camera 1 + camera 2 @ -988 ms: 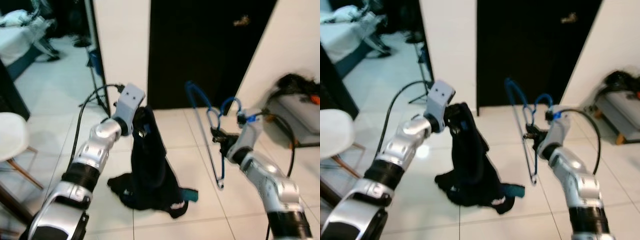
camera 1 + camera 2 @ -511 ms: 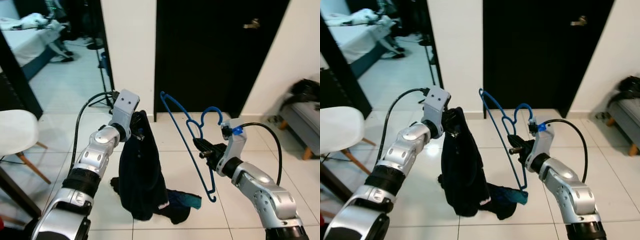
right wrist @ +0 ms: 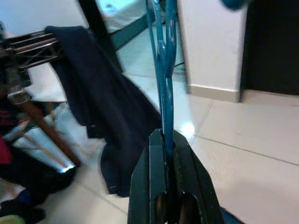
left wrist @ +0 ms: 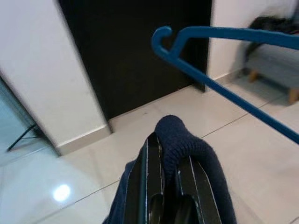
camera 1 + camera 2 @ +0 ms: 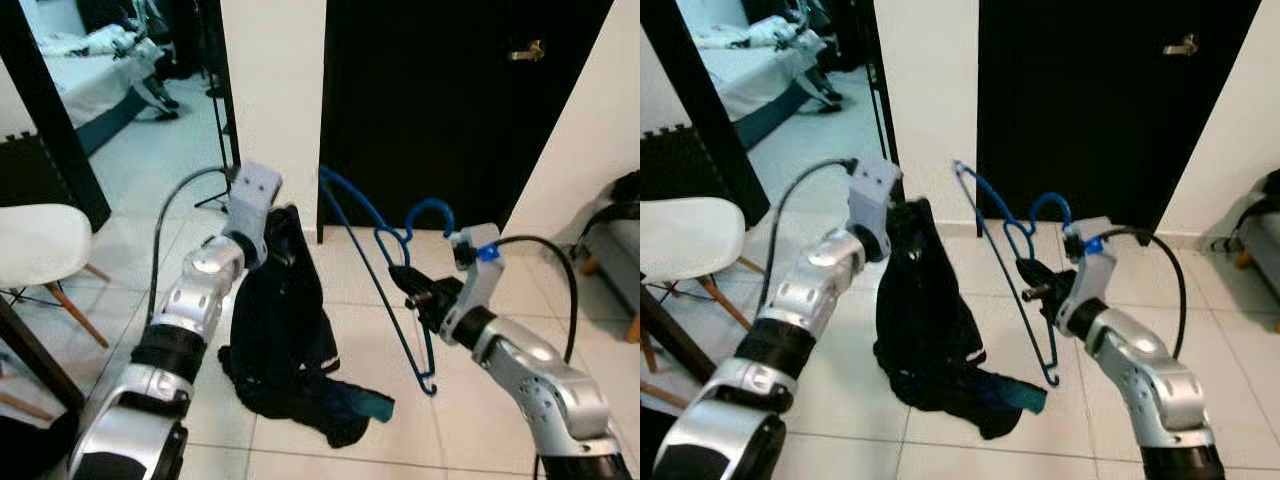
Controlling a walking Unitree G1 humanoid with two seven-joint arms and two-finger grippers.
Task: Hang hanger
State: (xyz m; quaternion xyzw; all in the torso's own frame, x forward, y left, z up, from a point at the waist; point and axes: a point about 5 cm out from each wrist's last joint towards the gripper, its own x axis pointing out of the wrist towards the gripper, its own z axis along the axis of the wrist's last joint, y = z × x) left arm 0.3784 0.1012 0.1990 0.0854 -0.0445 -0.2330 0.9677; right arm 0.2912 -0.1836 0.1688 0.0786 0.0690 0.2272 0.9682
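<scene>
In the left eye view, the left hand [image 5: 281, 232] sits left of centre, pinching the top of a dark navy garment [image 5: 285, 330] that hangs down from it in front of another dark cloth lying on the white tiled floor [image 5: 340, 440] in the lower middle, a teal patch showing at that cloth's lower right edge. The right hand [image 5: 402, 280] is right of centre, its fingers pressed together on a blue hanger [image 5: 385, 262] near the neck. The hanger's hook curls up just above that hand, one arm rises toward the upper middle of the frame and the other end drops toward the lower right of centre. Garment and hanger are apart, with bare floor between them. Behind stands a black door [image 5: 450, 100] with a brass handle [image 5: 528, 50] at the upper right, a white wall section [image 5: 270, 80] left of it, and a white chair [image 5: 40, 250] at the left edge.

The right eye view gives the same layout.

In the left wrist view, the left hand's fingers [image 4: 148, 186] clamp a thick fold of navy knit fabric bulging between them at lower centre; the hanger crosses the upper right.

In the right wrist view, the right hand's fingers [image 3: 156, 186] at lower centre squeeze the hanger's blue bars, which run straight up the frame; the garment hangs at the left.
</scene>
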